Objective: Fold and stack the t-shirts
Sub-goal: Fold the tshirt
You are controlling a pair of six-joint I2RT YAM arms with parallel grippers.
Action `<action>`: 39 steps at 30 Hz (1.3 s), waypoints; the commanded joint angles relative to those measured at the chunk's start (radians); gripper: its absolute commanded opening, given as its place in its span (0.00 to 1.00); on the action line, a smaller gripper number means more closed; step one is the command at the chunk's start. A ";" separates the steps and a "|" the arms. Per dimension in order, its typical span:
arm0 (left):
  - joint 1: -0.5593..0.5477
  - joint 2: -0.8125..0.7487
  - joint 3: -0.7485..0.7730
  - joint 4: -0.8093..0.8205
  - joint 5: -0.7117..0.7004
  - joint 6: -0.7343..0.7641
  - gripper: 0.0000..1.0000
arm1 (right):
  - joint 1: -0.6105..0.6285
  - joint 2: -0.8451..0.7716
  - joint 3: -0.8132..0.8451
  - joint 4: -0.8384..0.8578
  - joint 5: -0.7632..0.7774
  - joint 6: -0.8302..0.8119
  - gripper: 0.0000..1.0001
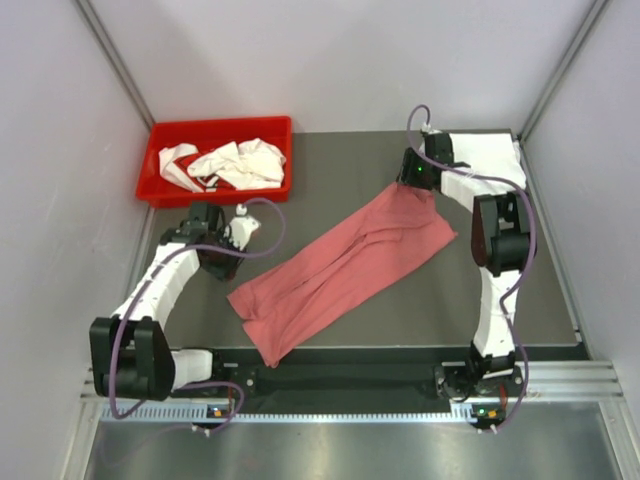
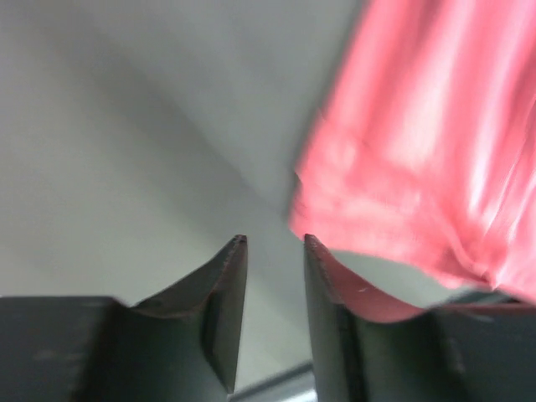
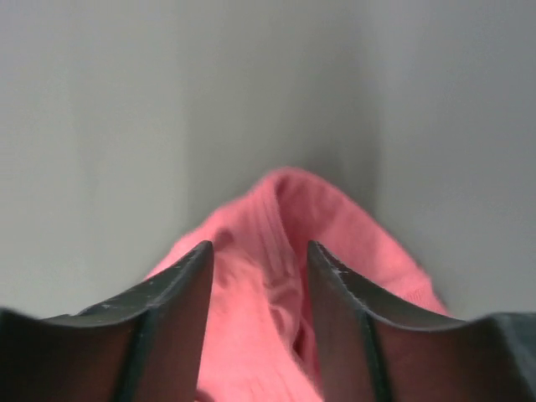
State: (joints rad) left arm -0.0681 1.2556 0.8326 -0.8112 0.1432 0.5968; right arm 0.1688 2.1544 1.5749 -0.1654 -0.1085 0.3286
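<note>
Pink t-shirt sits pinched in our right gripper. Our left gripper hangs empty, slightly parted. Only the top view shows the red bin.

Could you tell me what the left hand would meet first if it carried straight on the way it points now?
Probably the bare table: the left hand has only mat between its fingertips. The pink t-shirt lies just right of that line, though blur hides depth.

I see a dark grey table carrying three things. A pink t-shirt lies on it in a long diagonal band, running from near the front left to the back right. A red bin holding crumpled white t-shirts sits at the back left corner. A folded white cloth lies flat at the back right corner.
</note>
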 commanded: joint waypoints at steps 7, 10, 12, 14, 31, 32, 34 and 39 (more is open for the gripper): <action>-0.104 0.169 0.028 0.210 0.093 -0.115 0.47 | 0.015 -0.264 -0.053 -0.112 0.136 -0.052 0.65; -0.147 0.191 -0.018 0.279 0.067 -0.149 0.47 | 0.015 -0.353 -0.185 -0.120 0.194 -0.056 0.66; -0.151 0.203 -0.035 0.293 0.023 -0.158 0.46 | 0.014 -0.435 -0.289 -0.117 0.211 -0.049 0.66; -0.150 0.203 -0.047 0.299 -0.025 -0.157 0.42 | 0.015 -0.501 -0.358 -0.103 0.234 -0.030 0.67; -0.088 0.004 -0.257 0.187 -0.071 -0.046 0.36 | -0.020 -0.464 -0.569 -0.046 0.205 0.038 0.73; -0.088 0.004 -0.271 0.182 -0.070 -0.043 0.36 | -0.022 -0.491 -0.569 -0.062 0.220 0.033 0.73; -0.085 -0.010 -0.277 0.158 -0.074 -0.025 0.36 | -0.026 -0.528 -0.569 -0.078 0.228 0.018 0.73; -0.061 -0.042 -0.248 0.061 -0.086 0.026 0.37 | -0.060 -0.567 -0.616 -0.091 0.210 0.023 0.73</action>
State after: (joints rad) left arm -0.1524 1.2289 0.5953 -0.5953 0.0963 0.5632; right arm 0.1371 1.6470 0.9897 -0.2497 0.0856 0.3584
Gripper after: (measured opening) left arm 0.367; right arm 0.731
